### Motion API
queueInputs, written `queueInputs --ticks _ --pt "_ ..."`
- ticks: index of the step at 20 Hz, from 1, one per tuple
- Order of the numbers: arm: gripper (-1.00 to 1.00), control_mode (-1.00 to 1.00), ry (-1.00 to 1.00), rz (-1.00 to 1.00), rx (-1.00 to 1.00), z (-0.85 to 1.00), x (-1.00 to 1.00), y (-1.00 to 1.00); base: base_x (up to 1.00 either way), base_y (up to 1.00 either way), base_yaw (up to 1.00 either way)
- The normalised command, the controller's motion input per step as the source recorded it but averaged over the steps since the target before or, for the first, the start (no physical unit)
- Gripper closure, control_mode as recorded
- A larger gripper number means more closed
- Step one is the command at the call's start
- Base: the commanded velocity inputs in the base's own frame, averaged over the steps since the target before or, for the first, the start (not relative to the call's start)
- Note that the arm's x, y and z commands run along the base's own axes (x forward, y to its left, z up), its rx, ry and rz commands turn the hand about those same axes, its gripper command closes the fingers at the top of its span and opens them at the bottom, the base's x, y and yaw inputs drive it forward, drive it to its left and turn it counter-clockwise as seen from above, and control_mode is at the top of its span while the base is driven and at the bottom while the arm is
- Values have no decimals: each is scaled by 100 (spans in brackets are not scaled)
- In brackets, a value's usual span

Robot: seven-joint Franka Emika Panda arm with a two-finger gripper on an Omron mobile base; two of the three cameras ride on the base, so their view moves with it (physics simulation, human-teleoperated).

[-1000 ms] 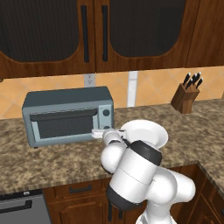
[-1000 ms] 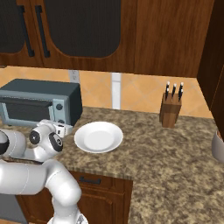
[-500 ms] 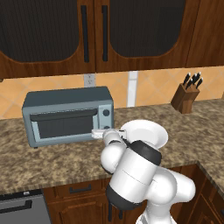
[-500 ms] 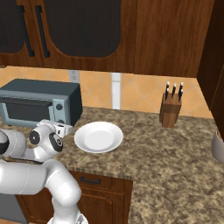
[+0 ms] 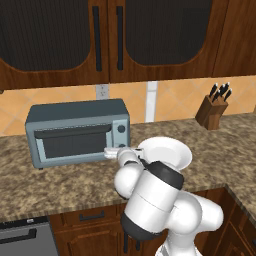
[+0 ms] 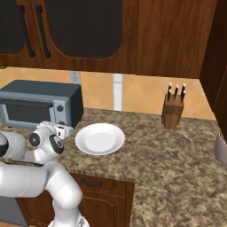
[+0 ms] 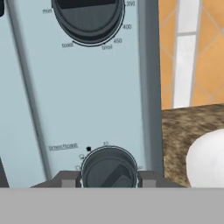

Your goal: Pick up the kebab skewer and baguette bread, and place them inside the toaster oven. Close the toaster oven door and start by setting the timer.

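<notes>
- gripper is right up on the toaster oven side panel, fingers clamped either side of the lower knob
- oven sits lengthwise along the countertop, door shut, facing the robot

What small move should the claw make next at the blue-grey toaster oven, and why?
Probably twist the lower round dark knob. The claw has its fingertips on either side of that knob on the blue-grey boxy toaster oven, whose glass-windowed door looks shut, so setting the timer seems to remain.
</notes>
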Motion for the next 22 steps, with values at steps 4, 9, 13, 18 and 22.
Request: queueInputs --ticks 4,9,13,18,22 --pt "100 -100 -7 0 0 0 0 0 0 0 0" --pt "100 -100 -6 0 8 0 0 0 0 0 0" --pt "100 -100 -5 0 20 0 -3 0 0 0 0" --pt "100 -100 -3 -4 24 0 -4 0 0 0 0" --pt "100 -100 -3 -6 26 0 -2 0 0 0 0"
